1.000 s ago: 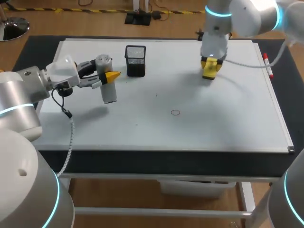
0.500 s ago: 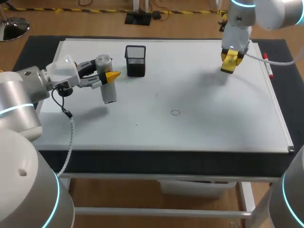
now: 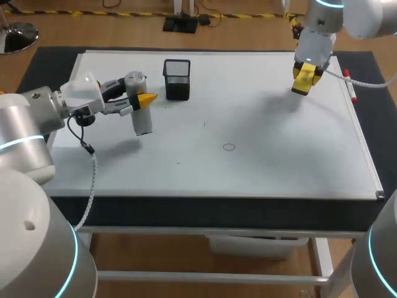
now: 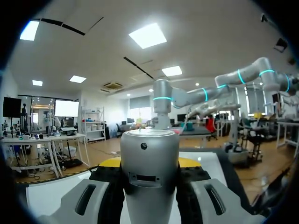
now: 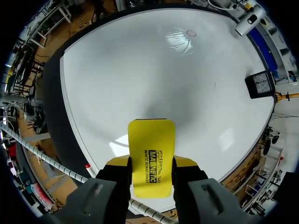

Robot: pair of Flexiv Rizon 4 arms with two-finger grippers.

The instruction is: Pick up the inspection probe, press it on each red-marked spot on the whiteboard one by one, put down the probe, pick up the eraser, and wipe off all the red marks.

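Observation:
The silver cylindrical probe (image 3: pixel 142 121) hangs upright above the left part of the whiteboard (image 3: pixel 279 161), with my left gripper (image 3: pixel 141 101) shut on it. In the left wrist view the probe (image 4: pixel 149 158) fills the space between the fingers of that gripper (image 4: pixel 149 164). My right gripper (image 3: pixel 306 76) is shut on the yellow eraser (image 3: pixel 302 85), raised over the board's far right part. The eraser (image 5: pixel 151 151) sticks out ahead of the right gripper (image 5: pixel 150 164). One small red circle (image 3: pixel 229 147) is drawn near the board's middle, also visible as the red circle (image 5: pixel 191 33) far ahead of the eraser.
A black mesh pen holder (image 3: pixel 177 79) stands at the back, just right of the probe. A red marker (image 3: pixel 350 87) lies along the board's right edge. The black table rim (image 3: pixel 217 211) runs along the front.
My right arm has carried the eraser to the right and a little farther back. The left arm and probe have not moved.

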